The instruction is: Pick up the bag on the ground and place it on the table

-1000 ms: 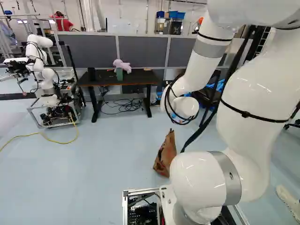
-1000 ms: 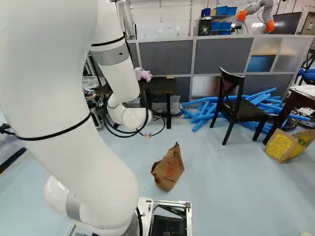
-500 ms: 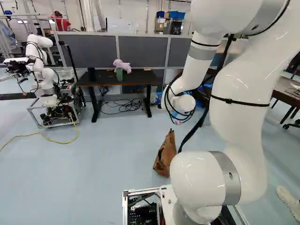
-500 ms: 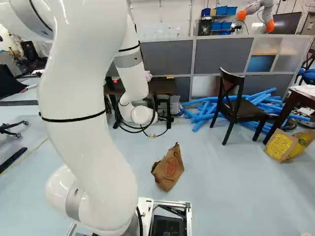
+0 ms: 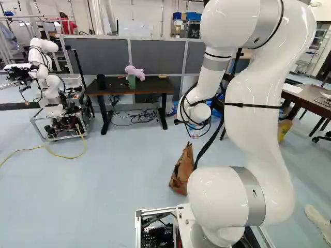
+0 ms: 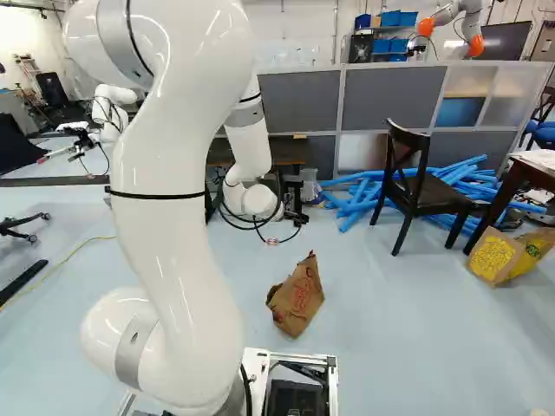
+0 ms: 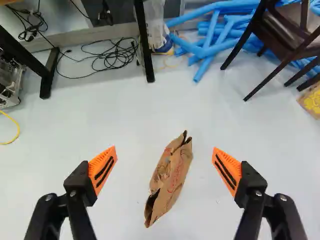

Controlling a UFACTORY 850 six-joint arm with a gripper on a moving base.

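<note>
The floor [image 5: 103, 201] carries the dark table [image 5: 116, 88], likely my drop-off; nearer sits the brown paper bag [image 7: 172, 175], crumpled, ungripped; I point my gripper [image 7: 165, 148] down at it, fingers wide apart, presumably so they can pass either side

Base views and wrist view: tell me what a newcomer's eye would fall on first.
Likely the white arm, rising right of the middle in the left base view. After that, probably the blue tubes heaped behind the dark chair in the right base view, then the crumpled brown bag ahead of the open gripper.
</note>
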